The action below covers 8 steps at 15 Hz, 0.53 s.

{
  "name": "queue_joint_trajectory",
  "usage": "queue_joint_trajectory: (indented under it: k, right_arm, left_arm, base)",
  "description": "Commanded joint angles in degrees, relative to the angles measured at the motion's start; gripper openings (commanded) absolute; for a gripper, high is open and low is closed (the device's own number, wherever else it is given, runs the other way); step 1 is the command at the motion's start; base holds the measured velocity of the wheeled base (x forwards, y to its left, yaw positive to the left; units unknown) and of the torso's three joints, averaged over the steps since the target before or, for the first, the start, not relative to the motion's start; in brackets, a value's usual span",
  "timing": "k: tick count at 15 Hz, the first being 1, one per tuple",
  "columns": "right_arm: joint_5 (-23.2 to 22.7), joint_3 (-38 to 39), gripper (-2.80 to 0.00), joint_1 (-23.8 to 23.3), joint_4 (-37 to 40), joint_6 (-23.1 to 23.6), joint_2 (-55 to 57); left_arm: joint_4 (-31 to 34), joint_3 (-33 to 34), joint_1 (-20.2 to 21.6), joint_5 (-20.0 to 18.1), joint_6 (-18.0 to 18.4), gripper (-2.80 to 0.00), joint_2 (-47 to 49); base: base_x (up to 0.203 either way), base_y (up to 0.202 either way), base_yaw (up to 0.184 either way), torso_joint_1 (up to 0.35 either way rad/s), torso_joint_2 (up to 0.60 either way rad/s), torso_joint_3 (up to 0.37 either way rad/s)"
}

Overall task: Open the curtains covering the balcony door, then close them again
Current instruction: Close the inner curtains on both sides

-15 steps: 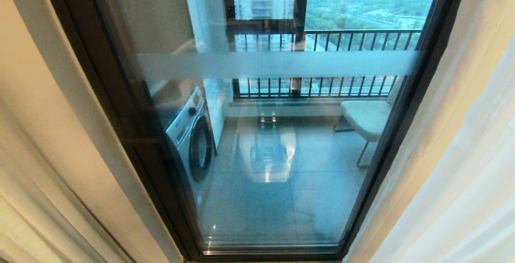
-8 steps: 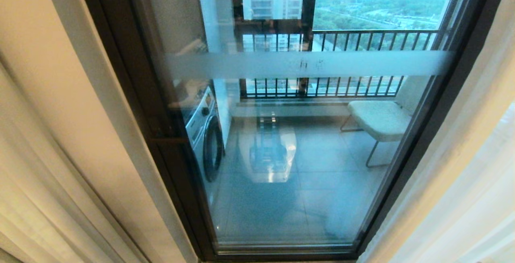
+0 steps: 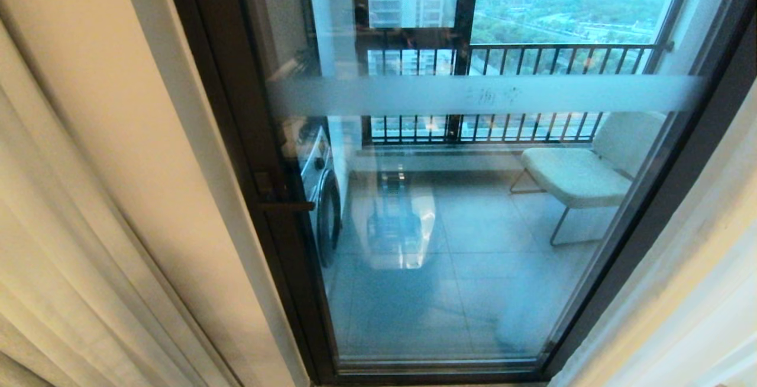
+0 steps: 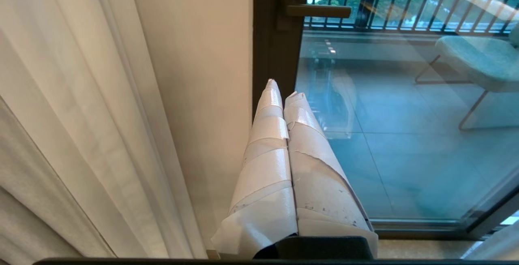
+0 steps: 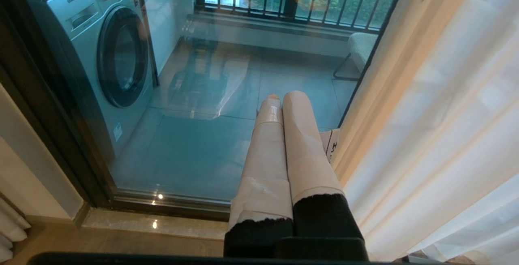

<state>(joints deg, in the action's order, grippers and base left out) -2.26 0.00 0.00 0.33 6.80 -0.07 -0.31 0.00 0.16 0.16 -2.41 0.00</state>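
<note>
Curtains drawn aside: heavy beige drapes (image 3: 89, 227) bunched at left, white sheers (image 3: 704, 292) at right, balcony door (image 3: 473, 227) glass fully exposed between.

Left gripper (image 4: 280, 90) clenched, empty, near the door frame. Right gripper (image 5: 284, 97) likewise clenched on nothing, just beside the sheers.

Judged handling: drapes soft but weighty, sheers light and slippery (liable to slide out of a pinch). Best taken at the leading edge, mid-height.

Beyond the glass: tiled balcony floor (image 3: 461, 292), washing machine (image 5: 109, 54), pale chair (image 3: 579, 174), dark railing (image 3: 532, 55).
</note>
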Motion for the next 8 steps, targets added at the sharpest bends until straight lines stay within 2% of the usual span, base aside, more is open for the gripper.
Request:
queue_joint_trajectory:
  k: [1,7,8]
  right_arm:
    - [0.0,0.0,-2.8,0.0,0.0,0.1,0.1]
    - [0.0,0.0,-2.8,0.0,0.0,0.1,0.1]
    - [0.0,0.0,-2.8,0.0,0.0,0.1,0.1]
  left_arm:
    - [0.0,0.0,0.0,-0.1,0.0,-2.8,0.0]
    - [0.0,0.0,0.0,0.1,0.6,-2.8,0.0]
    - [-1.6,-0.3,0.0,0.0,0.6,-2.8,0.0]
  base:
    - [0.0,0.0,0.0,0.0,0.0,0.0]
    - [0.0,0.0,0.0,0.0,0.0,0.0]
    - [0.0,0.0,0.0,0.0,0.0,0.0]
